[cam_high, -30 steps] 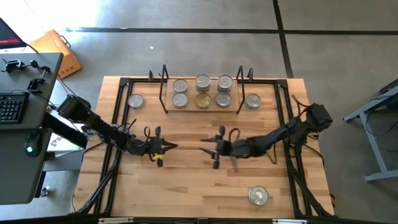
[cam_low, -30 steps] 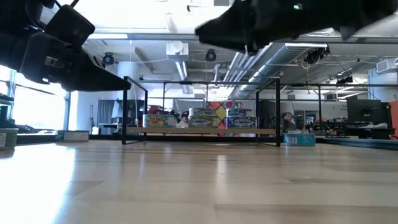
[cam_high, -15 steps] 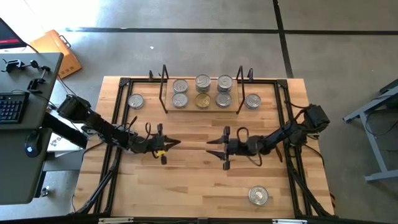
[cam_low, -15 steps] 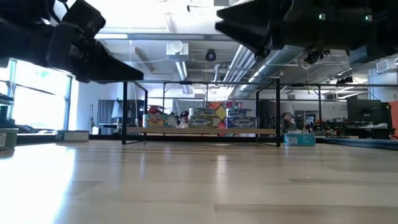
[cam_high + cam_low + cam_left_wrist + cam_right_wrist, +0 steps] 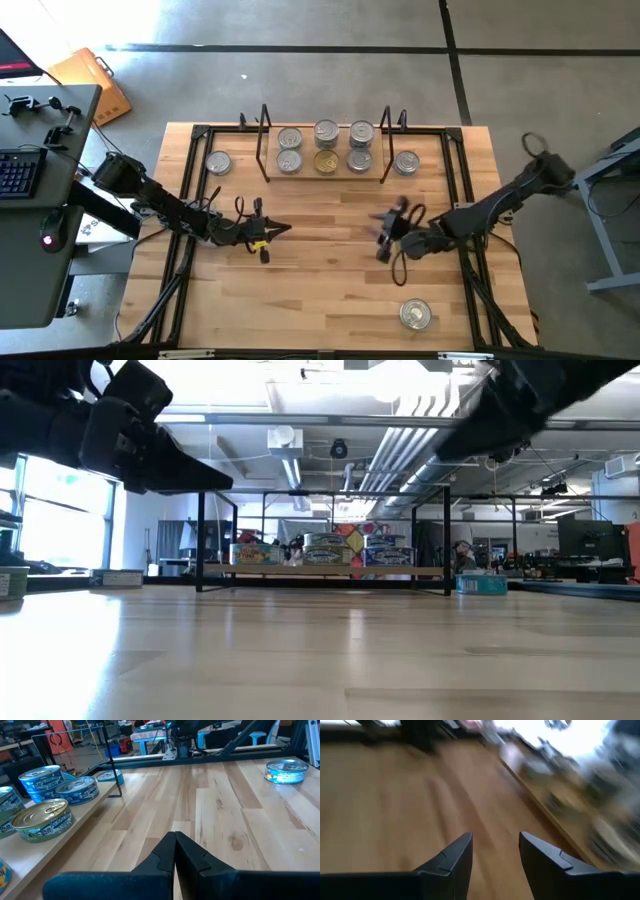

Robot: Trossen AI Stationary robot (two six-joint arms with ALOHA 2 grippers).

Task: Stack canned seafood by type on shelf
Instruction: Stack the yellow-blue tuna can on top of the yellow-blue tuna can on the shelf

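From my station, on the left, the left gripper [image 5: 268,232] hangs over the pale wooden tabletop [image 5: 310,290], its two dark fingers [image 5: 175,851] pressed together with nothing between them. A short round silver-topped tin [image 5: 218,162] sits just outside the left black wire end frame of the low wooden-board shelf [image 5: 372,176]. On the shelf board I count eight tins in two rows, four of them in stacks of two; five show silver tops and one, the gold-topped tin [image 5: 325,161], sits in the middle of the nearer row. Another silver tin [image 5: 406,162] stands just outside the right end frame.

The right gripper [image 5: 385,228] hovers right of centre, jaws parted about halfway and empty. One more silver-topped tin [image 5: 415,314] lies near the table's front edge, well apart from the shelf.

My worry is the right wrist view: it is smeared, so if I reach for the front tin now I may misjudge and knock it toward the edge. Placing tins on the board could also topple those already there.

The tabletop is smooth and glossy. Beyond it are a grey concrete floor [image 5: 300,70], a dark desk with a keyboard [image 5: 18,172], and an open workshop.
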